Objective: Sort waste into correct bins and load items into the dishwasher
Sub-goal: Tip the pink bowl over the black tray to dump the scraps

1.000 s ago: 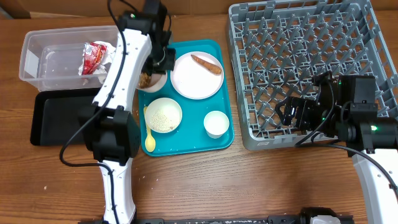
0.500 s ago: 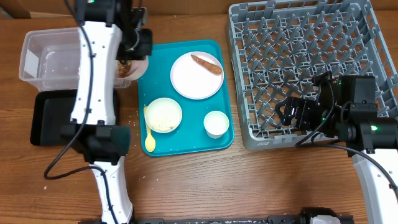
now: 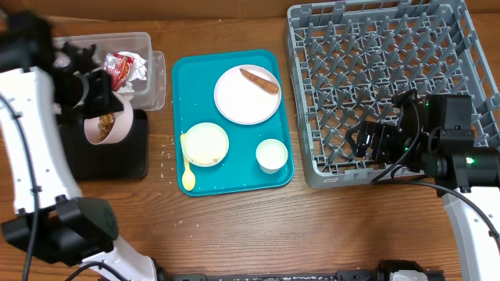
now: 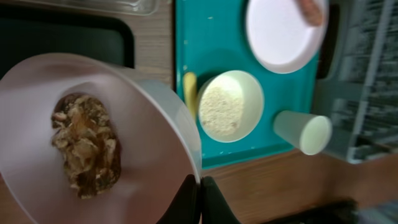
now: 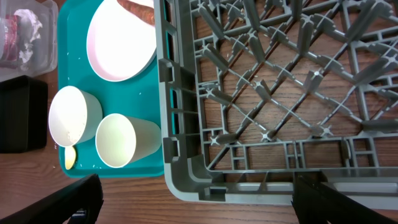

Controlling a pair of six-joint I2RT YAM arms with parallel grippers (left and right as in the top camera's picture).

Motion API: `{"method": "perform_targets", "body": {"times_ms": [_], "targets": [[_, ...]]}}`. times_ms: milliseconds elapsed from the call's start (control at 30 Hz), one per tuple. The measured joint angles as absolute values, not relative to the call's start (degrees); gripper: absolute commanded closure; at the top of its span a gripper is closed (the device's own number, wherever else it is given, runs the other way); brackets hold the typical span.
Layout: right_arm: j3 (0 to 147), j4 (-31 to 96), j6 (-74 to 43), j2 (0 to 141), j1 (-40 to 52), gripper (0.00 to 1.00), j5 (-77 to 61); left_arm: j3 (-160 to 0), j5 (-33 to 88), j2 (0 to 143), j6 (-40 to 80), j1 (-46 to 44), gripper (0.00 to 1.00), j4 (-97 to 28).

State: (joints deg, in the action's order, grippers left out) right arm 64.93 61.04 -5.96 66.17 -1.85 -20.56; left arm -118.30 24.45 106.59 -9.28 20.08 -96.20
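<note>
My left gripper (image 3: 107, 97) is shut on the rim of a pink bowl (image 3: 104, 129) holding the brown food lump (image 3: 105, 122), and holds it above the black tray (image 3: 117, 160). The left wrist view shows the fingertips (image 4: 199, 200) pinching the bowl's rim, with the lump (image 4: 85, 147) inside. The clear tub (image 3: 148, 86) holds the red-and-white wrapper (image 3: 121, 64). The plate (image 3: 244, 101) carries the sausage stick (image 3: 259, 80). The rice bowl (image 3: 205, 144), cup (image 3: 272, 155) and yellow spoon (image 3: 188, 176) lie on the teal tray. My right gripper (image 3: 366, 142) is open over the grey rack's (image 3: 383, 86) front left corner.
The teal tray (image 3: 234, 179) sits between the bins and the rack. Rice grains are scattered on it and on the wood near the spoon. The right wrist view shows the rack's wall (image 5: 180, 124) beside the cup (image 5: 121, 140).
My left arm has carried the bowl with the brown lump left from the teal tray's corner, past the clear tub, to above the black tray. The right arm has not moved.
</note>
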Motion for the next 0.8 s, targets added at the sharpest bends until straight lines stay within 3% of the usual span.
{"method": "perform_targets", "body": {"times_ms": [433,800], "targets": [[64.9,60.9,-6.0,66.2,-1.8,0.0,-20.6,-86.9,62.2,106.7,-27.1,45.2,0.96,-77.0],[64.9,60.9,-6.0,66.2,-1.8,0.0,-20.6,-81.7,80.8,111.7,-29.1,56.9,0.96,-72.8]]}}
